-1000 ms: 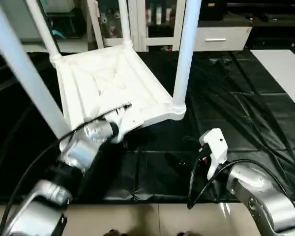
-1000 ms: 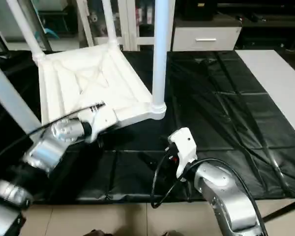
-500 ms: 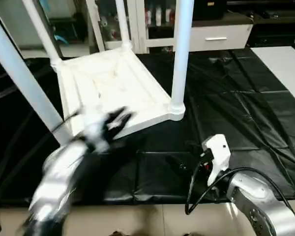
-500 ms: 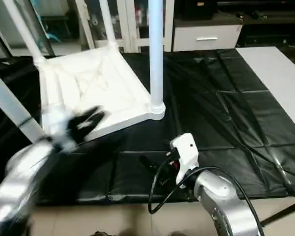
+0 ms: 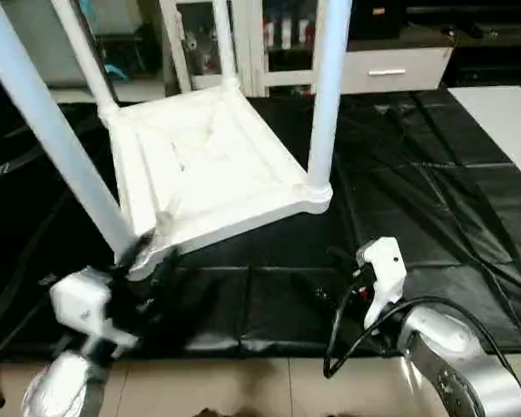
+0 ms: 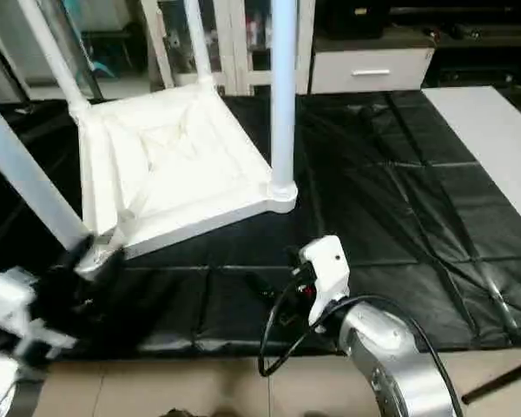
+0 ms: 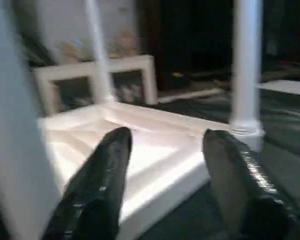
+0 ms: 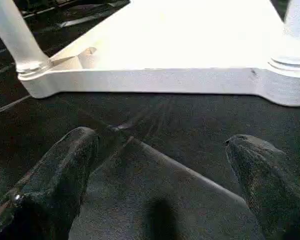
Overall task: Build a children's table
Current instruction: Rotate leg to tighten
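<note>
Item: children's table (image 5: 204, 165), white plastic, lying upside down on the black-covered work surface (image 5: 417, 182), ribbed underside facing up, left of centre and toward the far side. Four white tapered legs stand up from its corner sockets: near-left leg (image 5: 52, 139), near-right leg (image 5: 327, 87), far-left leg (image 5: 85, 54), far-right leg (image 5: 223, 39). Item: my left gripper (image 7: 165, 170), low at the near-left, just beside the table's near-left corner; my two black fingers (image 7: 97, 185) are spread apart with nothing between them, the tabletop's edge lying beyond the tips. Item: my right gripper (image 8: 160, 175), near the front edge of the work surface, right of centre, on the near side of the table's long edge and apart from it; my fingers (image 8: 60, 170) stand wide apart over the black cover and hold nothing. Item: white glass-door cabinet (image 5: 243, 43), behind the work surface at the far side. Item: white drawer unit (image 5: 391, 65), far right of the cabinet.
</note>
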Motion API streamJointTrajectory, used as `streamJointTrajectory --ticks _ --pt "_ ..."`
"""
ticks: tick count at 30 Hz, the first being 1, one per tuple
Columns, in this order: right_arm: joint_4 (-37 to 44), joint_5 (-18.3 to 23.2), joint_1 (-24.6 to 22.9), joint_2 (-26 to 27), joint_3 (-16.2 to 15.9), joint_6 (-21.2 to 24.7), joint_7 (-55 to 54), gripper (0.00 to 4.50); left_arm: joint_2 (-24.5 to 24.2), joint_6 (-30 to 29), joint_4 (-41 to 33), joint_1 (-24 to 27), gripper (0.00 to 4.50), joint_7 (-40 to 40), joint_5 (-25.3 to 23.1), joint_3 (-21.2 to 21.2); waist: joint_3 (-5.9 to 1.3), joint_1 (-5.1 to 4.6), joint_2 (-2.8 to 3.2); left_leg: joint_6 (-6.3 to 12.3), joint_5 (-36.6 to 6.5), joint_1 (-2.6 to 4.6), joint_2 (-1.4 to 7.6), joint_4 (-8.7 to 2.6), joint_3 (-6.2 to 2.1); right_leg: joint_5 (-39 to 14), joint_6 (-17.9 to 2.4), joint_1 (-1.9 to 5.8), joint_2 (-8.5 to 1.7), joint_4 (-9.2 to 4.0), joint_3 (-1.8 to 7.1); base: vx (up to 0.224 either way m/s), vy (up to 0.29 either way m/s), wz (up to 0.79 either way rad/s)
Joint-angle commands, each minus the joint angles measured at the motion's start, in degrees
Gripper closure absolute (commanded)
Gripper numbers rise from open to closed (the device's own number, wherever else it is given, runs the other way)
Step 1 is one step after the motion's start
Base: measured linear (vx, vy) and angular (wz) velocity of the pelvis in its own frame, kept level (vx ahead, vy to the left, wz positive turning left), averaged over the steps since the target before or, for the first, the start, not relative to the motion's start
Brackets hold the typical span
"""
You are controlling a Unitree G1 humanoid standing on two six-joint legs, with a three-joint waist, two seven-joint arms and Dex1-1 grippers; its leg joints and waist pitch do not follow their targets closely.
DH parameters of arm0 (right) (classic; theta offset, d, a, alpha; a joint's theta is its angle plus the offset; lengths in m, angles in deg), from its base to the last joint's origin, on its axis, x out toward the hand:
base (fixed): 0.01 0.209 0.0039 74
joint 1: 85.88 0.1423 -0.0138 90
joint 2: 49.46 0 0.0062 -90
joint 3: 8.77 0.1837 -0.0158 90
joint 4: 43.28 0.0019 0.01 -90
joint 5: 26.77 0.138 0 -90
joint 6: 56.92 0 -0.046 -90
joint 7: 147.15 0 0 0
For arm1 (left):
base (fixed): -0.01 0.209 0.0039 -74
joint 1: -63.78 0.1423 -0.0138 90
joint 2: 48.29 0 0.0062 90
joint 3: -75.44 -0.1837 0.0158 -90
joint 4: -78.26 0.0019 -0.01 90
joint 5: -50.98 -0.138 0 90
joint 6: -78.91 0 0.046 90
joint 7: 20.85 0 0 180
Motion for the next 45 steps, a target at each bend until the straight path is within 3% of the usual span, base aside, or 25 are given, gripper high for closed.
streamJointTrajectory --ticks 1,3,4,5,13,17,18,23,27,29,30,31,32,33,34,35,36,38,40,41,45 --pt "0.5 0.1 0.2 0.0 -0.2 -0.6 0.1 0.02 1.1 3.0 1.5 0.4 1.65 -4.9 -1.5 3.8 -1.97 -0.53 -0.54 -2.20 -28.7 1.15 2.43 -5.58 -2.18 -33.2 -1.2 0.28 -1.97 -5.90 1.40 0.000 0.000 0.00" --pt "0.4 0.1 0.3 -0.1 -0.2 -0.6 0.2 0.02 1.5 3.8 1.7 0.4 1.39 -6.3 -1.9 4.5 -1.98 -0.69 -0.52 -2.15 -28.9 1.15 2.31 -5.52 -2.30 -33.6 -0.8 0.23 -1.88 -6.00 1.30 0.000 0.000 0.00" --pt "0.3 0.0 0.4 -0.1 -0.2 -0.7 0.3 0.02 1.6 4.1 1.9 0.4 1.38 -6.5 -1.9 4.7 -1.99 -0.90 -0.93 -2.02 -29.0 1.08 2.33 -5.57 -2.37 -33.6 -0.7 0.24 -1.84 -6.03 1.28 0.000 0.000 0.00" --pt "0.0 -0.1 0.6 -0.2 -0.3 -0.8 0.4 0.02 1.4 4.7 2.7 0.2 1.32 -6.4 -1.5 4.9 -2.04 -1.02 -0.58 -2.07 -29.0 1.05 2.38 -5.66 -2.50 -33.0 -0.8 0.27 -1.87 -5.90 1.30 0.000 0.000 0.00" --pt "-0.7 -0.9 1.3 -0.4 -0.2 -1.6 0.1 0.02 -1.3 4.9 7.7 -1.5 0.53 -1.8 -0.6 2.9 -2.29 -1.15 -0.82 -2.16 -29.3 1.21 2.45 -5.70 -2.39 -29.0 -2.2 0.27 -1.83 -5.53 1.52 0.000 0.000 0.00" --pt "-2.2 -2.2 2.7 0.6 0.9 -2.1 -2.7 0.02 -2.7 3.5 10.3 -2.5 0.22 -0.7 -1.4 1.8 -2.44 -1.18 -0.63 -2.51 -28.3 1.14 2.58 -5.79 -2.30 -25.7 -3.8 0.49 -1.89 -4.97 1.59 0.000 0.000 0.00" --pt "-3.6 -3.1 4.0 1.4 1.8 -3.5 -4.4 0.02 -3.2 4.3 12.6 -3.6 0.05 -1.3 -3.0 2.0 -2.45 -1.29 -1.00 -2.46 -28.0 1.08 2.55 -5.76 -2.19 -25.4 -3.9 0.46 -1.85 -5.02 1.60 0.000 0.000 0.00" --pt "-6.4 -4.2 7.1 3.2 5.2 -6.6 -9.1 0.02 -4.0 4.8 15.7 -6.4 0.01 -2.5 -4.5 2.4 -2.85 -1.18 -1.19 -2.17 -25.1 1.28 2.56 -5.62 -1.95 -21.2 -5.2 0.68 -1.88 -4.40 1.72 0.000 0.000 0.00" --pt "-12.4 -2.9 13.7 6.2 13.0 -10.1 -17.5 0.02 -4.4 3.3 16.9 -8.6 0.01 -6.8 -6.1 4.1 -3.11 -1.23 -1.62 -1.95 -23.0 1.23 2.57 -5.58 -1.81 -17.6 -6.8 0.98 -1.88 -3.94 1.62 0.000 0.000 0.00" --pt "-15.5 -2.5 16.3 6.0 14.2 -11.1 -17.7 0.02 -4.2 2.9 17.3 -9.1 0.01 -8.3 -6.2 4.9 -3.27 -1.04 -1.82 -1.11 -21.2 1.25 2.54 -5.31 -1.56 -16.3 -7.8 1.13 -1.96 -3.62 1.66 0.000 0.000 0.00" --pt "-16.3 -2.5 16.9 5.9 14.3 -11.4 -17.7 0.02 -4.2 2.9 17.4 -9.2 0.01 -8.6 -6.2 5.1 -3.27 -1.02 -1.71 -1.05 -20.9 1.31 2.52 -5.28 -1.52 -16.2 -7.9 1.10 -1.89 -3.69 1.62 0.000 0.000 0.00" --pt "-17.9 -2.1 18.1 5.7 14.6 -11.8 -17.1 0.02 -4.2 2.6 17.7 -9.6 0.01 -9.4 -6.5 5.5 -3.34 -1.09 -2.50 -0.69 -20.2 1.16 2.51 -5.12 -1.32 -15.5 -8.0 1.23 -1.84 -3.76 1.60 0.000 0.000 0.00" --pt "-20.0 -1.8 19.7 5.4 14.9 -12.4 -16.5 0.02 -4.1 2.3 17.9 -10.1 0.01 -10.2 -6.5 5.9 -3.44 -0.97 -2.11 -0.38 -19.2 1.19 2.53 -5.11 -1.44 -14.5 -8.4 1.32 -1.93 -3.47 1.58 0.000 0.000 0.00" --pt "-22.0 -2.1 21.1 5.1 14.9 -13.4 -16.0 0.02 -3.9 1.9 17.8 -10.6 0.01 -10.7 -6.2 6.2 -3.48 -1.00 -2.52 -0.26 -19.0 1.14 2.58 -5.03 -1.33 -14.2 -8.6 1.28 -1.91 -3.48 1.55 0.000 0.000 0.00" --pt "-22.3 -2.1 21.3 5.1 15.0 -13.5 -16.0 0.02 -3.9 1.8 17.8 -10.7 0.01 -10.9 -6.2 6.3 -3.61 -0.83 -2.43 -0.18 -18.1 1.24 2.60 -4.96 -1.34 -13.2 -9.0 1.38 -1.92 -3.27 1.54 0.000 0.000 0.00" --pt "-25.8 -2.2 24.3 4.8 15.1 -14.5 -15.1 0.02 -3.8 0.7 17.8 -11.6 0.01 -12.8 -6.6 7.0 -3.66 -0.91 -3.04 0.18 -17.5 1.15 2.62 -4.85 -1.21 -12.1 -9.5 1.41 -1.84 -3.08 1.51 0.000 0.000 0.00" --pt "-25.8 -2.2 24.3 4.8 15.1 -14.5 -15.1 0.02 -3.8 0.7 17.8 -11.6 0.01 -12.8 -6.6 7.0 -3.69 -0.91 -2.92 0.37 -16.9 1.04 2.57 -4.89 -1.32 -11.8 -9.7 1.62 -1.94 -2.99 1.46 0.000 0.000 0.00" --pt "-31.6 -3.0 29.0 4.3 15.5 -16.7 -14.0 0.02 -4.4 -2.0 17.4 -14.1 0.01 -15.8 -6.5 8.4 -3.70 -0.77 -3.46 1.09 -15.7 1.10 2.56 -4.66 -1.11 -12.0 -10.2 1.56 -1.97 -3.03 1.45 0.000 0.000 0.00" --pt "-33.0 -3.2 30.3 4.1 15.4 -17.4 -13.5 0.02 -4.8 -3.1 16.9 -14.9 0.01 -16.4 -6.3 8.9 -3.68 -0.62 -3.25 0.92 -15.4 1.32 2.56 -4.56 -1.01 -11.6 -10.4 1.39 -1.85 -2.94 1.43 0.000 0.000 0.00" --pt "-34.5 -3.3 31.6 4.2 15.4 -18.0 -12.8 0.02 -5.3 -4.3 16.2 -15.6 0.01 -17.1 -6.4 9.4 -3.74 -0.61 -3.51 0.96 -14.7 1.20 2.65 -4.56 -1.04 -10.5 -10.4 1.55 -1.86 -2.69 1.42 0.000 0.000 0.00" --pt "-38.1 -1.5 33.8 5.0 14.1 -19.4 -7.7 0.02 -6.8 -6.6 15.6 -17.6 0.01 -18.3 -6.9 10.2 -3.96 -0.46 -3.62 1.97 -12.3 1.28 2.62 -4.25 -0.90 -6.4 -11.7 1.68 -1.72 -2.27 1.35 0.000 0.000 0.00"
